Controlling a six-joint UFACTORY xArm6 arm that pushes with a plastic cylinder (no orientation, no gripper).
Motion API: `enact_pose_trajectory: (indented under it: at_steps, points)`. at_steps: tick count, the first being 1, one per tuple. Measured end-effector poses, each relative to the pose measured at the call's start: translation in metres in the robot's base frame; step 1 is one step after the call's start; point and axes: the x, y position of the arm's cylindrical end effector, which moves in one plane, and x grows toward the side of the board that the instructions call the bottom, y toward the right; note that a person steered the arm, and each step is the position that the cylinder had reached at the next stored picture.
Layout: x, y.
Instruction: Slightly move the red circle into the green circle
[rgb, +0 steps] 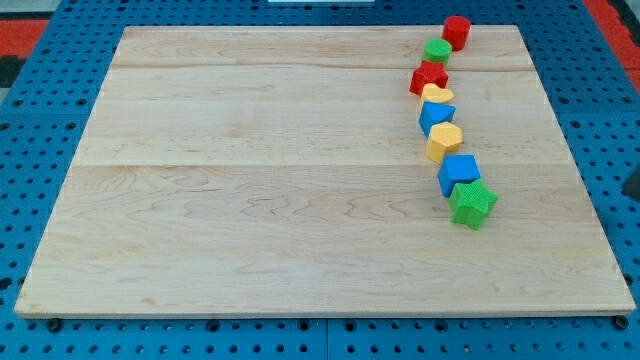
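Observation:
The red circle (457, 31) stands at the top right of the wooden board (250, 180). The green circle (436, 51) sits just below and to its left, close to it; I cannot tell if they touch. Below them runs a line of blocks: a red star (429, 77), a yellow heart-like block (436, 95), a blue block (436, 116), a yellow hexagon (444, 142), a blue square block (458, 173) and a green star (472, 204). My tip shows only in part, at the view's right edge.
The board lies on a blue perforated table (40, 120). My tip shows as a dark shape (634, 180) at the view's right edge. The board's top edge runs just above the red circle.

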Motion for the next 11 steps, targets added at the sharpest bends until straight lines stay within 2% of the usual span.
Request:
enact_pose_trajectory:
  at_steps: [1, 3, 9, 11]
  points:
    - [-0.07, -0.027]
    - [-0.258, -0.028]
    - [-0.266, -0.085]
    - [-0.265, -0.13]
